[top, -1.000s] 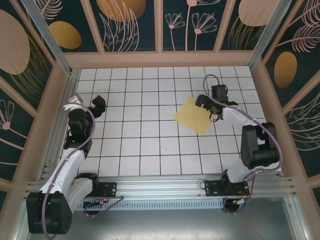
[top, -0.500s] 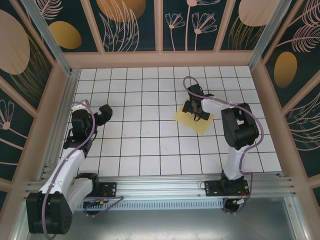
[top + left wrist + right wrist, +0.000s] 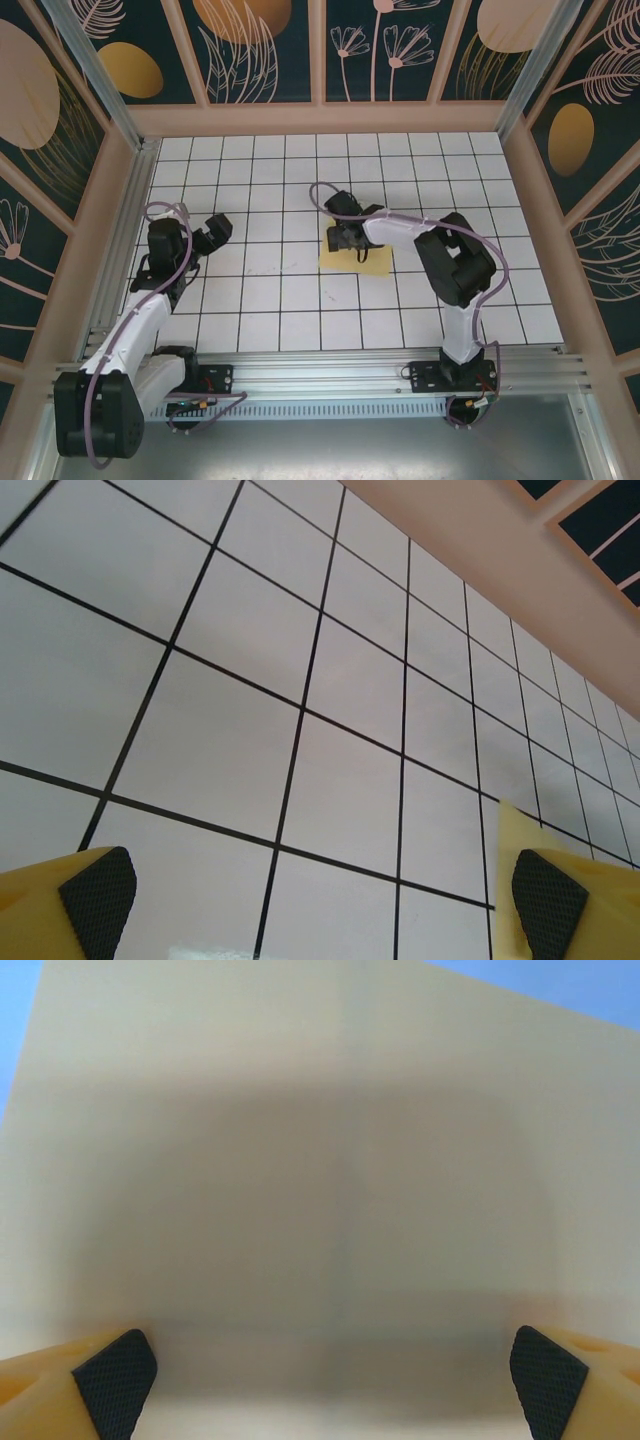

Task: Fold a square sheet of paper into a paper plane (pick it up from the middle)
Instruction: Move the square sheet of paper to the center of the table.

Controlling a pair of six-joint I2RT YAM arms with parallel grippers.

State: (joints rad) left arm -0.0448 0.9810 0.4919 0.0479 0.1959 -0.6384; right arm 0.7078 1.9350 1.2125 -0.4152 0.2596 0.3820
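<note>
The square sheet of paper (image 3: 375,262) lies flat on the white tiled floor, just right of the middle. My right gripper (image 3: 347,238) stands down on the sheet's left part, jaws open, with nothing between the fingers. In the right wrist view the pale-yellow sheet (image 3: 320,1160) spreads close under the right gripper (image 3: 330,1370), and a faint line runs down its middle. My left gripper (image 3: 212,232) hovers open over bare tiles at the left, well apart from the paper. In the left wrist view the left gripper (image 3: 320,890) holds nothing. No paper plane is in view.
Low pink walls (image 3: 320,118) close in the tiled floor (image 3: 260,290) at the back and both sides. The metal rail (image 3: 320,372) with the arm bases runs along the near edge. Bare tiles lie between the two grippers.
The right gripper has swept left and slightly nearer, and the sheet has slid with it from the right toward the middle. The left gripper has shifted a little right and nearer.
</note>
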